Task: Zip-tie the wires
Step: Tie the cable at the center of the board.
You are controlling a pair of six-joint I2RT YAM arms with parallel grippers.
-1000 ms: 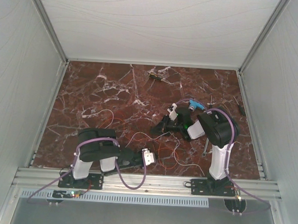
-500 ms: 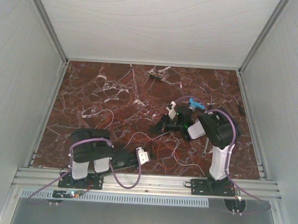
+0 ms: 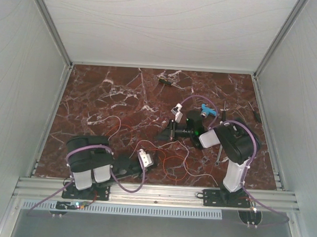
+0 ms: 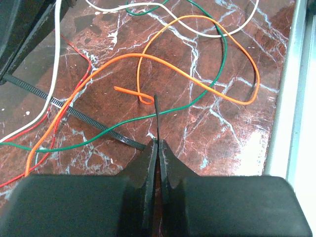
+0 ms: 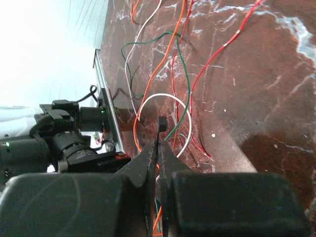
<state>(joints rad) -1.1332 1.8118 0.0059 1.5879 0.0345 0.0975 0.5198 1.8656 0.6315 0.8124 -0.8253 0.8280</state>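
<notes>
The wires [image 3: 173,163] lie as a loose tangle of orange, red, white and green strands on the red marble between the two arms. In the left wrist view an orange wire [image 4: 197,81] loops ahead of my left gripper [image 4: 158,142] [image 3: 154,164]. That gripper is shut on the tail end of a black zip tie [image 4: 98,126], which runs left across the strands, and a thin black tip sticks out past the jaws. My right gripper [image 5: 159,142] [image 3: 162,134] is shut on the tie's other end, its square head [image 5: 161,122] poking out in front of a white wire loop [image 5: 163,96].
An aluminium rail [image 3: 154,192] [image 4: 301,98] borders the near edge, close to the right of the left gripper. A small dark part [image 3: 165,81] lies at the back. A thin tool [image 3: 219,153] and another dark piece [image 3: 254,113] lie at the right. White walls enclose the table.
My left arm has drawn back to the left along the near edge and its jaws have closed. The right wrist has risen a little.
</notes>
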